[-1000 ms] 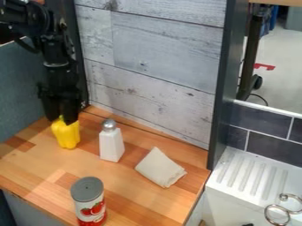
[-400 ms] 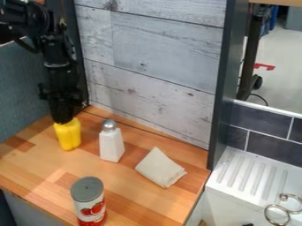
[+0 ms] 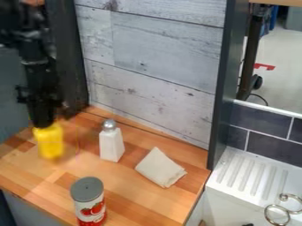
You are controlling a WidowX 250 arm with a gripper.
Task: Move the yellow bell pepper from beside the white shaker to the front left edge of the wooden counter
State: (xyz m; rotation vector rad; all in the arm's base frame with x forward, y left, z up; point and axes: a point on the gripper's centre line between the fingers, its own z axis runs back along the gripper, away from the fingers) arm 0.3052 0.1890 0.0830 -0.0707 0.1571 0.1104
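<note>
At the left of the camera view the black gripper [image 3: 42, 124] hangs down, shut on the top of a yellow bottle [image 3: 49, 142]. The bottle is upright, over the left part of the wooden counter; whether its base touches the wood I cannot tell. To its right stands a white shaker [image 3: 111, 145] with a silver cap. A folded pale cloth [image 3: 159, 167] lies right of the shaker. Nearer the front edge stands a can [image 3: 89, 201] with a grey lid and red pictures on its label.
The wooden counter [image 3: 126, 184] meets a grey plank wall [image 3: 150, 57] behind and a dark post [image 3: 224, 88] at the right. Beyond the post are a white ridged drainboard [image 3: 252, 174] and metal rings [image 3: 277, 214]. A blue-grey panel stands at the far left.
The gripper has closed on the yellow bottle's top. Gripper and bottle have since shifted left together. The shaker, cloth and can have stayed put.
</note>
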